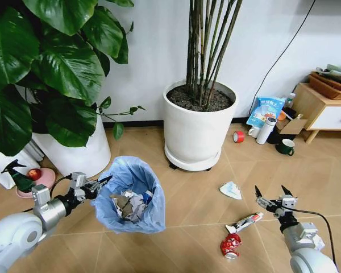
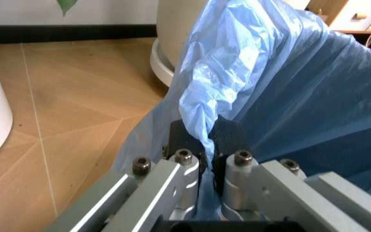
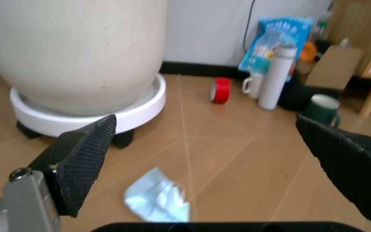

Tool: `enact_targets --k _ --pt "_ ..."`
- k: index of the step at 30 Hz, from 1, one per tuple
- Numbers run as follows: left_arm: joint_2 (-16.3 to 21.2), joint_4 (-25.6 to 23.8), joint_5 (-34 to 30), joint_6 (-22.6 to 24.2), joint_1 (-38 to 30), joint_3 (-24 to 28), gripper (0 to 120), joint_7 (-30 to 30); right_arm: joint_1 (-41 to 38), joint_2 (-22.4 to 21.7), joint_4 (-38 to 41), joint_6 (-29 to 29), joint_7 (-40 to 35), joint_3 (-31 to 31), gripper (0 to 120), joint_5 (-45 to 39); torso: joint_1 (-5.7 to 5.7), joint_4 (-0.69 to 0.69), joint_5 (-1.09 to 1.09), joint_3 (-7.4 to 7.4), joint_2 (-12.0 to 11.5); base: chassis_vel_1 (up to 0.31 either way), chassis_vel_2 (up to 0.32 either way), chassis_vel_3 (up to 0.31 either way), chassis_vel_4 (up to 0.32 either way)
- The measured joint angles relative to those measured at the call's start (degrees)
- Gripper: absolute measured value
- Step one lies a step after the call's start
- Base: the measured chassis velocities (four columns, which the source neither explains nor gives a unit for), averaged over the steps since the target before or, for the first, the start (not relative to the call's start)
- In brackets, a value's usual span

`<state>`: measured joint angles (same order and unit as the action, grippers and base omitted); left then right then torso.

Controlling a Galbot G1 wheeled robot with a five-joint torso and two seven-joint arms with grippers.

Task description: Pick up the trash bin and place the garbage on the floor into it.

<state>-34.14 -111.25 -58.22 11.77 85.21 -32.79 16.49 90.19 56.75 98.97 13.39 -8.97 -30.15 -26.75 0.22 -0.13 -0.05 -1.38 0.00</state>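
Trash bin (image 1: pixel 131 196), crinkly blue liner, pinched by left end effector (image 1: pixel 100 183)

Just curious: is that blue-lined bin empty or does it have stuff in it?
Partly filled: crumpled paper lies inside the trash bin.

Both arms were white with grey metal wrists. The left gripper (image 1: pixel 104 181) showed silver links and black screws; the right gripper (image 1: pixel 273 193) wore black textured pads (image 3: pixel 85 162) and trailed a black cable.
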Motion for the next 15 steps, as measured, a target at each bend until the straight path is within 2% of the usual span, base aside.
enact_targets --k 8,10,11,13,15 --pt "0.78 0.41 -0.60 0.18 0.22 0.05 0 -0.78 -3.65 1.75 -1.63 -5.71 -9.65 13.34 100 -5.41 0.00 0.01 0.02 0.00 0.00 0.000 0.000 0.000 0.000" --pt "0.83 0.43 -0.63 0.19 0.23 0.05 0 -0.82 -3.80 1.83 -1.62 -6.28 -10.33 13.86 100 -5.87 0.00 0.01 0.02 0.00 0.00 0.000 0.000 0.000 0.000" --pt "1.08 0.50 -0.92 0.24 0.27 0.04 0 -0.96 -4.00 1.79 -1.06 -9.55 -13.52 15.94 100 -9.17 0.00 0.01 0.00 0.00 0.00 0.000 0.000 0.000 0.000" --pt "1.14 0.53 -1.01 0.26 0.28 0.03 0 -0.99 -3.96 1.62 -0.68 -10.77 -14.57 16.56 100 -10.37 0.00 0.01 0.01 0.00 0.00 0.000 0.000 0.000 0.000" --pt "1.23 0.76 -1.17 0.30 0.20 0.01 0 -1.13 -3.82 1.15 0.10 -14.84 -18.14 18.31 100 -13.54 0.00 0.00 -0.01 0.00 0.00 0.000 0.000 0.000 0.000"
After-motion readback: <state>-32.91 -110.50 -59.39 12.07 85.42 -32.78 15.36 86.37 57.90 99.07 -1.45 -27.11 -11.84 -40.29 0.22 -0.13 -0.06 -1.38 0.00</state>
